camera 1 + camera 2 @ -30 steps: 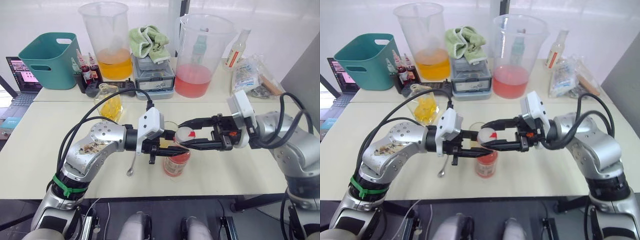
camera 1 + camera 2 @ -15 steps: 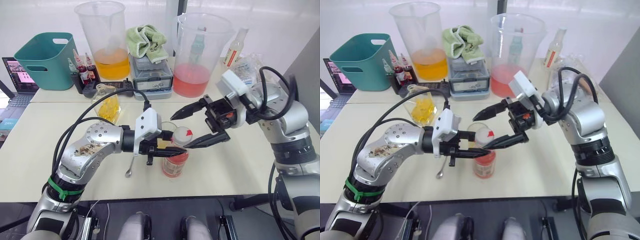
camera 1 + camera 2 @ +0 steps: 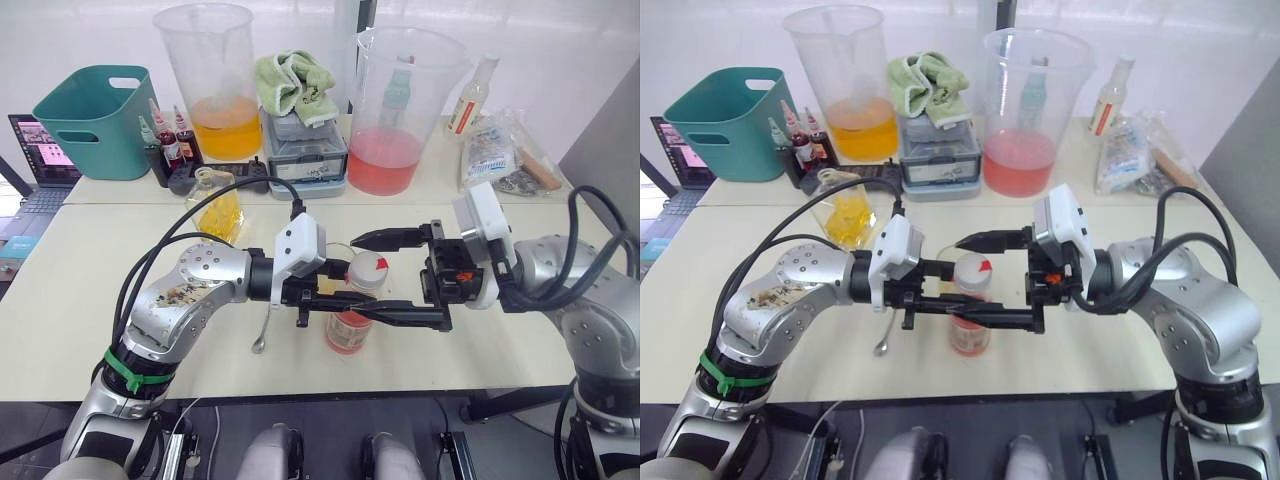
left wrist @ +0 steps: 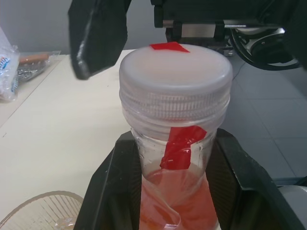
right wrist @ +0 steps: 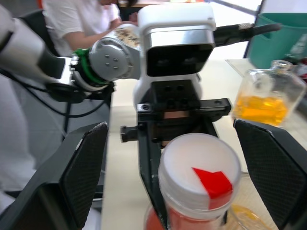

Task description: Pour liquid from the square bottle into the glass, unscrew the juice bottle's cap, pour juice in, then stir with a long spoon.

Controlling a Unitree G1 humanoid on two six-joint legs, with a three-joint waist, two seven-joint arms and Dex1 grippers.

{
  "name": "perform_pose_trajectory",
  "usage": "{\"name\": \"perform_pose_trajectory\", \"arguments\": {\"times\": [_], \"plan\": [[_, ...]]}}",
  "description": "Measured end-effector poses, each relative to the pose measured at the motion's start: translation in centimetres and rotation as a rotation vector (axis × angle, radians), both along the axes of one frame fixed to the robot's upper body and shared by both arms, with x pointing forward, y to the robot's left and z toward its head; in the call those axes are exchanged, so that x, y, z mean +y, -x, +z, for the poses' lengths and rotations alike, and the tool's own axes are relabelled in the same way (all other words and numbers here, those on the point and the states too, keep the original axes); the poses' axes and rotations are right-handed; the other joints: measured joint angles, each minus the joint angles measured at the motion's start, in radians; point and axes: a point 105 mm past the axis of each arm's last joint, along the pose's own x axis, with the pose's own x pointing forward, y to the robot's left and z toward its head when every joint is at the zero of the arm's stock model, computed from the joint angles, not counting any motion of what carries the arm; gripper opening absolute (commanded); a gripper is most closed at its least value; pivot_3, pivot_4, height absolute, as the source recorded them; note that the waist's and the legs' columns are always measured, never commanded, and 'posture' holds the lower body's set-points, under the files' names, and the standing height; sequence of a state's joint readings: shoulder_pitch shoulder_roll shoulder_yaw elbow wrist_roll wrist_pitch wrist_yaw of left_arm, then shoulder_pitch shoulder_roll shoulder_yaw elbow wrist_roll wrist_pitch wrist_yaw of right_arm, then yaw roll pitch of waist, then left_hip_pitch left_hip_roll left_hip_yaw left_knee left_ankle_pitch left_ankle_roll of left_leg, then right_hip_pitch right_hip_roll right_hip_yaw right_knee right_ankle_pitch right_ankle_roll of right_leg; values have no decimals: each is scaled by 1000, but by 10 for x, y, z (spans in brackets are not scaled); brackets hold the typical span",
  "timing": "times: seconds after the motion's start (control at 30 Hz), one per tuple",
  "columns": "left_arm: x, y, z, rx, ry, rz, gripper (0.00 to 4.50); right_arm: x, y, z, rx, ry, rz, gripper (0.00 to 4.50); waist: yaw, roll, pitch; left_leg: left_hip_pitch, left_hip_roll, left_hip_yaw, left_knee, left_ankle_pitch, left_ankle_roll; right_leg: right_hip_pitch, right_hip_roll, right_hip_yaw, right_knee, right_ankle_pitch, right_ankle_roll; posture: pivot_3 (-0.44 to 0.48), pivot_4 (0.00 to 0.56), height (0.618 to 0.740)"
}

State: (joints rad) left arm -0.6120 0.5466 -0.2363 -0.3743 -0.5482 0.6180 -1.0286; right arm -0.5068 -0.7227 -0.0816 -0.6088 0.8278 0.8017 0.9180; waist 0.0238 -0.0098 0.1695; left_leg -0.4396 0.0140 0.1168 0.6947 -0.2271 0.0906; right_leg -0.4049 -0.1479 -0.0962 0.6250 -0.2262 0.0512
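The right gripper has swung back down from half a second ago and now sits level with the cap, with its jaws spread wide, one on each side and not touching it. The left gripper is clamped on the neck of the juice bottle, which stands on the table just in front of the glass. The square bottle stands further back.

To do this step well, the right gripper should squeeze the ribbed side of the cap evenly and turn it slowly. The left gripper must hold tight so the bottle does not spin. The cap looks fully screwed on, I think.
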Motion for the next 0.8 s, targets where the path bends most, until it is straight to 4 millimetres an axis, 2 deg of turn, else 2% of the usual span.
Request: {"name": "perform_pose_trajectory", "arguments": {"times": [0.17, 0.3, 0.47, 0.8], "plan": [[-1, -1, 0, -3, -3, -10, 1409, -2, -6, -2, 11, -13, -76, 4454, 1, 0, 0, 0, 0, 0, 0, 0, 0, 0, 0, 0, 0, 0, 0, 0, 150, 739], [-2, -1, 0, -1, -3, -11, 1409, -1, -7, 0, 18, -30, -93, 3356, 2, 0, 0, 0, 0, 0, 0, 0, 1, 0, 0, 0, 0, 0, 0, 0, 150, 739], [-2, -1, 0, -1, -1, -11, 1409, -2, -4, 2, 46, -52, -60, 1676, 3, 0, 0, 0, 0, 0, 0, -1, 2, 0, 0, 0, 0, 0, 0, 0, 150, 739], [2, 1, 2, -24, -12, 5, 1409, -1, -11, 4, 7, 41, 161, 1665, -2, 0, 0, 0, 0, 0, 0, -1, 2, 0, 1, 0, 0, 0, 0, 0, 150, 739]]}}
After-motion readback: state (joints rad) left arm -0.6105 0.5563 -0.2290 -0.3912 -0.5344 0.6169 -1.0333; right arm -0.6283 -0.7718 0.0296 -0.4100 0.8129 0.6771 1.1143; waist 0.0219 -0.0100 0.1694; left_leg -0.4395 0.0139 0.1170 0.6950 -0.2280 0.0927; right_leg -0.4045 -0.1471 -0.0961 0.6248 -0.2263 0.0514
